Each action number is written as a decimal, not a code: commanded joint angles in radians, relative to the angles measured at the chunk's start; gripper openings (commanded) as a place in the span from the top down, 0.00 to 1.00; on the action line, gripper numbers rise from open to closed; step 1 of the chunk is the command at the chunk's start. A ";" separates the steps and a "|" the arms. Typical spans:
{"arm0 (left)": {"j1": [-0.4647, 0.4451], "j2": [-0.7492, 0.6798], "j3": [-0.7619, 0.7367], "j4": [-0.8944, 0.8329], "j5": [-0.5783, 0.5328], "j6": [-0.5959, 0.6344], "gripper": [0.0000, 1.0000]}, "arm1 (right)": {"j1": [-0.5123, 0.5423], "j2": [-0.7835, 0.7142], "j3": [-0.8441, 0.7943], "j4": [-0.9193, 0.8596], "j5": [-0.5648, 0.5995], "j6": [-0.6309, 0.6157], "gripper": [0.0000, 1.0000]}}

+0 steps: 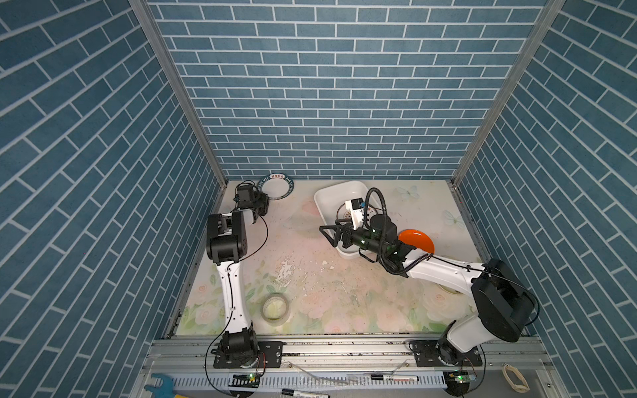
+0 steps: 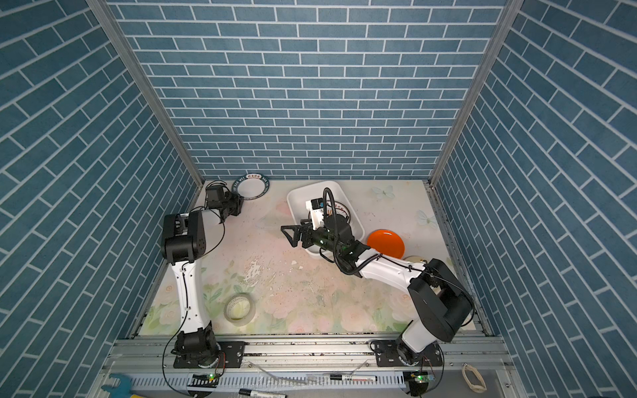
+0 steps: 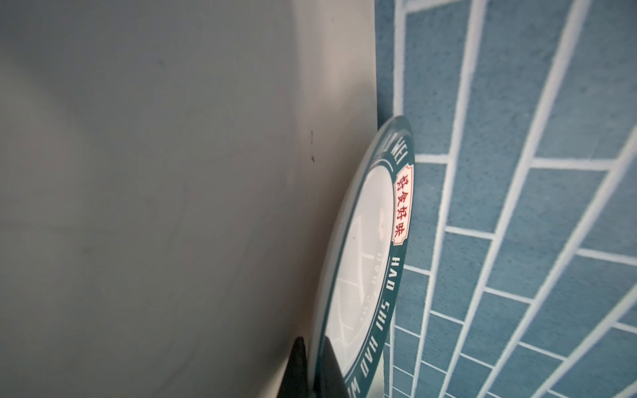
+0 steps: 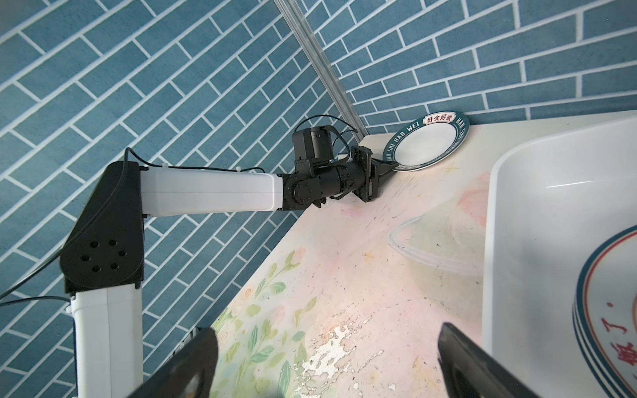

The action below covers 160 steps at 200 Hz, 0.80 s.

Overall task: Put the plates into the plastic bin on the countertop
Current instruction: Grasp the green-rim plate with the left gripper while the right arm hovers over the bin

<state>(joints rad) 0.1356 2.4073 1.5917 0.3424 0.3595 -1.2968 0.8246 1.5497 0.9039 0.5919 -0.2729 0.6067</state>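
A white plate with a dark-green lettered rim (image 1: 275, 186) (image 4: 425, 143) stands tilted in the back left corner of the countertop (image 1: 310, 275), its far edge against the brick wall. My left gripper (image 3: 313, 365) (image 4: 387, 167) is shut on its near rim, one finger on each face. The white plastic bin (image 1: 339, 187) (image 4: 551, 193) sits at the back centre and holds stacked ringed plates (image 4: 613, 327), partly hidden by my right wrist. My right gripper (image 1: 327, 236) (image 4: 325, 344) hovers open and empty just left of the bin's near corner. A plain orange plate (image 1: 417, 239) lies right of the bin.
A translucent tape roll (image 1: 275, 308) lies front left beside the left arm. A pale plate edge (image 2: 413, 258) peeks out behind the right forearm. Brick walls close in three sides. A metal rail (image 1: 344, 344) with pens runs along the front.
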 commanded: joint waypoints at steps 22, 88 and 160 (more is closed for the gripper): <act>-0.001 -0.061 -0.093 -0.067 -0.006 0.025 0.97 | 0.004 -0.069 -0.031 0.010 0.045 0.025 0.01; -0.004 -0.288 -0.259 -0.063 0.026 0.030 0.97 | 0.005 -0.225 -0.123 -0.084 0.143 0.005 0.01; -0.054 -0.630 -0.430 -0.220 0.056 0.128 0.97 | 0.005 -0.594 -0.254 -0.381 0.387 -0.035 0.01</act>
<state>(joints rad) 0.1139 1.8828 1.1881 0.1692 0.3832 -1.2289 0.8246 1.0779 0.6762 0.3519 -0.0216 0.6018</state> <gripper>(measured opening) 0.078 0.988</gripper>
